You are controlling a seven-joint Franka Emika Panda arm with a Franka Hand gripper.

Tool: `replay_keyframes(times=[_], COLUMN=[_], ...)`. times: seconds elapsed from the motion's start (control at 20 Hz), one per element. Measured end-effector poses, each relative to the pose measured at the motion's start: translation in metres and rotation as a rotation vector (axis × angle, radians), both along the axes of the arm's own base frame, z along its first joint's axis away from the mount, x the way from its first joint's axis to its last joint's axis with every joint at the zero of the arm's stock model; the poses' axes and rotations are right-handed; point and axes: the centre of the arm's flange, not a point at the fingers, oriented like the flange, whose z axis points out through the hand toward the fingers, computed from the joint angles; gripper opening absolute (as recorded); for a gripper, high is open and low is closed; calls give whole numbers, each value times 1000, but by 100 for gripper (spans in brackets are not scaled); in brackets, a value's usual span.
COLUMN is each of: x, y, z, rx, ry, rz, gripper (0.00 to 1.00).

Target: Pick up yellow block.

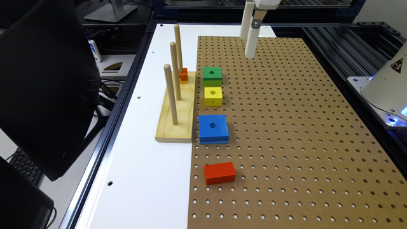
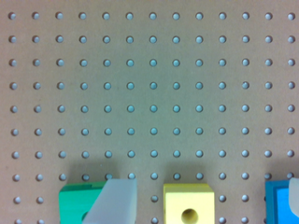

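Note:
The yellow block [image 1: 213, 95] is a small square with a round centre hole. It lies flat on the brown pegboard [image 1: 286, 127], between a green block [image 1: 212, 75] and a larger blue block [image 1: 213, 128]. My gripper [image 1: 250, 52] hangs well above the board, farther back than the green block and toward the exterior view's right. In the wrist view the yellow block [image 2: 188, 203] shows between two pale fingers [image 2: 114, 200] set wide apart, so the gripper [image 2: 209, 182] is open and holds nothing. The green block [image 2: 79, 203] is partly hidden behind one finger.
A wooden stand [image 1: 176, 108] with three upright pegs sits just to the exterior view's left of the blocks, with a small orange-and-yellow piece [image 1: 183, 75] on it. A red block [image 1: 219, 173] lies nearer the front. A dark monitor [image 1: 44, 86] stands at the left.

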Motion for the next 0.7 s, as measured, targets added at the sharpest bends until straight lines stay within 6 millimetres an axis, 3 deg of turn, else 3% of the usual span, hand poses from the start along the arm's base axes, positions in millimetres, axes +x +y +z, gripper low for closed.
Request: replay_keyframes(times=[0.3, 0.5, 0.7], x=[31, 35, 38], y=[-3, -3, -4], z=[-5, -11, -37], rx=[3, 4, 6], ry=[1, 10, 26], rz=[0, 0, 0], gripper=[100, 100, 100])
